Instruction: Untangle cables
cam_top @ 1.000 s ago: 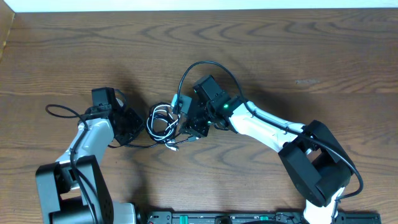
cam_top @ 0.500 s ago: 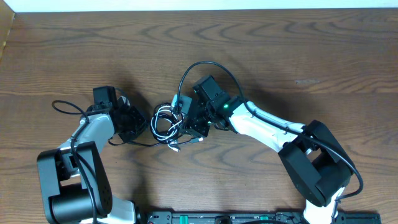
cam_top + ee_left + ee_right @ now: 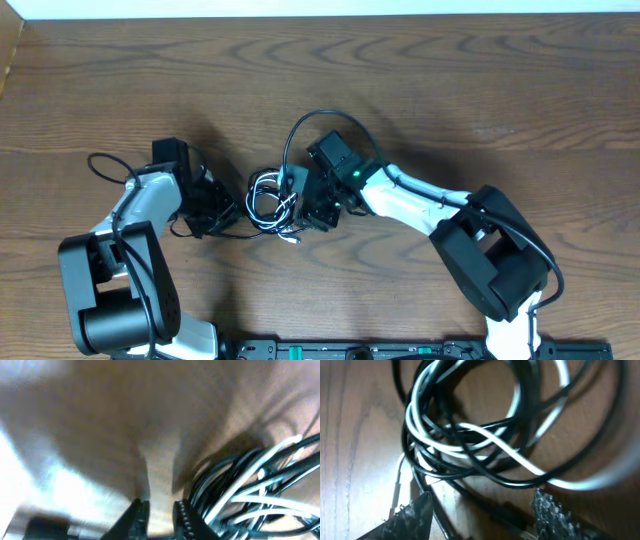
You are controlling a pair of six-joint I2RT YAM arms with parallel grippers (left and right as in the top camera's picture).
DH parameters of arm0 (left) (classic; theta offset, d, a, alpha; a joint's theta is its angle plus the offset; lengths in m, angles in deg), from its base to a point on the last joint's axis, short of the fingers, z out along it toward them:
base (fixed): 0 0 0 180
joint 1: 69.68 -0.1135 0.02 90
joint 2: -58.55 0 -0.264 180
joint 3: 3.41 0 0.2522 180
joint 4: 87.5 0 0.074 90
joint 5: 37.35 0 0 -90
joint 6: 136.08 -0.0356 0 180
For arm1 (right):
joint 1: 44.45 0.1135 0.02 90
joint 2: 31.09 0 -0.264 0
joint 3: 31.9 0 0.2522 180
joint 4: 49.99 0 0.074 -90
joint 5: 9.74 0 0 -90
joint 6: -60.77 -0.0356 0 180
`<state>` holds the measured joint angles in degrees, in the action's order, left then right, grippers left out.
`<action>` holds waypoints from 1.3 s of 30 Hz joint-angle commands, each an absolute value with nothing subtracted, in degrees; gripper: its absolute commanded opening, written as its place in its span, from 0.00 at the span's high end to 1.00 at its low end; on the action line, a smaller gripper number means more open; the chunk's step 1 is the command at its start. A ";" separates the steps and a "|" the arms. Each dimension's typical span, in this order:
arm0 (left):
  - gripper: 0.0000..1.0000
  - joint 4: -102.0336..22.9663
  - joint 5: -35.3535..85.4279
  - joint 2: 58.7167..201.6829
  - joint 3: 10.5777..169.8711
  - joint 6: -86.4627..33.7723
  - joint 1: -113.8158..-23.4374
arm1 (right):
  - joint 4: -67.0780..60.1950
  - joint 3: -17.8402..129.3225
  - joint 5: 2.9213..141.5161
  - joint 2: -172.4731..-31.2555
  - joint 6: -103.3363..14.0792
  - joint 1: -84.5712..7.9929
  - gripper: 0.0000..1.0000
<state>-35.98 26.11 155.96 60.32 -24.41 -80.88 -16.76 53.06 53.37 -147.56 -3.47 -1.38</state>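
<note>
The cables lie in one tangled bundle [image 3: 268, 198] at mid-table, a white cord [image 3: 505, 452] looped through a black one [image 3: 520, 481]. Plug ends [image 3: 290, 237] stick out at its front. A thin black strand [image 3: 238, 232] trails left towards the left arm. My left gripper [image 3: 218, 210] is just left of the bundle. In its wrist view the jaws [image 3: 160, 516] stand a little apart with bare wood between them, and the bundle [image 3: 250, 490] is close on the right. My right gripper [image 3: 308, 205] [image 3: 480, 515] is at the bundle's right side, open wide and low over the table. A black strand runs between its fingers [image 3: 410, 517].
Thick black arm wires [image 3: 320, 115] arc above the right wrist and loop beside the left arm [image 3: 100, 165]. The wooden table [image 3: 450, 90] runs to a pale edge at the back. The arm bases and a black rail [image 3: 380, 350] stand along the front edge.
The left gripper has moved right, closer to the bundle, and its jaws have parted slightly. The right gripper has opened wider and moved a little lower.
</note>
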 commanded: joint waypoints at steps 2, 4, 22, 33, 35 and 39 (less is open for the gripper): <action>0.63 -32.97 27.53 156.57 62.47 -29.00 -80.70 | -14.32 53.30 55.27 -150.00 6.43 0.71 0.36; 0.59 -31.20 27.53 156.59 62.44 -31.21 -80.44 | -13.27 53.30 57.83 -150.27 8.66 1.41 0.35; 0.55 -28.70 20.05 156.59 62.23 -33.81 -80.20 | -6.21 53.30 67.22 -150.29 13.03 2.40 0.97; 0.66 -32.40 22.22 156.59 61.81 -27.75 -80.20 | -6.23 53.30 67.18 -150.27 12.64 2.53 0.99; 0.66 -32.51 25.52 156.61 60.80 -25.50 -80.20 | -6.25 53.30 67.18 -150.29 12.61 2.53 0.99; 0.66 -36.20 31.62 156.61 58.34 -21.00 -80.20 | -6.25 53.30 67.03 -150.29 12.64 2.53 0.99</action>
